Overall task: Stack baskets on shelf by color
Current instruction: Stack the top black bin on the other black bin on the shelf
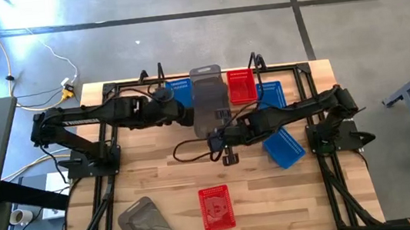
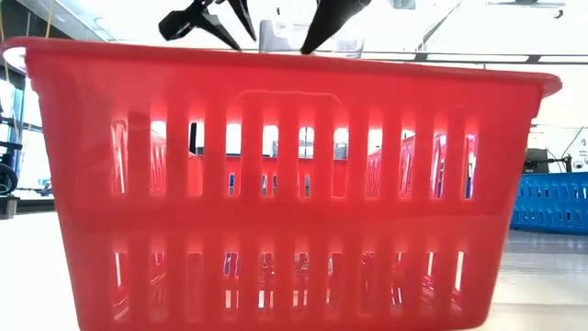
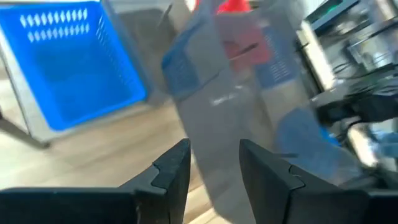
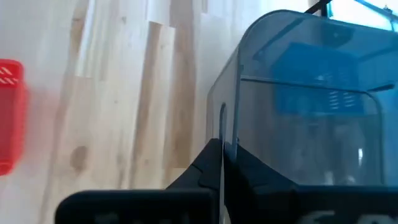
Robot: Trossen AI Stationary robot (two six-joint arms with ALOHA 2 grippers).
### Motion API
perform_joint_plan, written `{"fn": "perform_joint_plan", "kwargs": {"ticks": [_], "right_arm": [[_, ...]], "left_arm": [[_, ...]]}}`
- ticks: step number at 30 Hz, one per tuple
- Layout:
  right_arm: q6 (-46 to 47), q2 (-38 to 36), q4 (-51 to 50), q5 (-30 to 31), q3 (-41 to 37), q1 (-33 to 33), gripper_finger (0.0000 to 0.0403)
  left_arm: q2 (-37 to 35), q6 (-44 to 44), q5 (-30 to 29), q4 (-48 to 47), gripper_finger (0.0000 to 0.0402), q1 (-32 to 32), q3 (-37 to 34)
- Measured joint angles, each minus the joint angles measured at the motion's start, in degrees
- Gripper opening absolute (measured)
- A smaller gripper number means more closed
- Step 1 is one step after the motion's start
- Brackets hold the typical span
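High view: right gripper (image 1: 220, 135) pinches grey basket (image 1: 208, 99) rim at table's 12 o'clock; left gripper (image 1: 190, 118), fingers apart, empty. Approx. three baskets shelved; red basket (image 1: 216, 207), 6 o'clock, waits.

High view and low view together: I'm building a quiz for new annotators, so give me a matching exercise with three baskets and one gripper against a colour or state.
Column one:
1. front basket, filling the low view
2. loose basket, on the table beside the right arm's base
3. held basket, pinched at its rim by the right gripper
4. left gripper

Column two:
a. open
b. grey
c. red
d. blue

Pairs: 1-c, 2-d, 3-b, 4-a
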Motion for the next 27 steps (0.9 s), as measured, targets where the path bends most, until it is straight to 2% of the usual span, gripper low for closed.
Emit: {"fn": "perform_joint_plan", "kwargs": {"ticks": [5,18,27], "right_arm": [[-3.06,-0.42,-0.56,1.72,0.00,-2.62,0.0000],[-10.47,-1.31,-1.09,1.47,0.00,-10.66,0.0000],[-19.41,-2.36,-0.09,-6.25,0.00,-16.45,0.0000]], "left_arm": [[-3.07,3.13,-0.71,0.77,0.0129,0.09,0.00],[-8.12,16.75,-4.55,3.00,0.0129,0.11,0.00],[-8.53,23.93,-4.70,3.07,0.0129,0.20,0.00]]}}
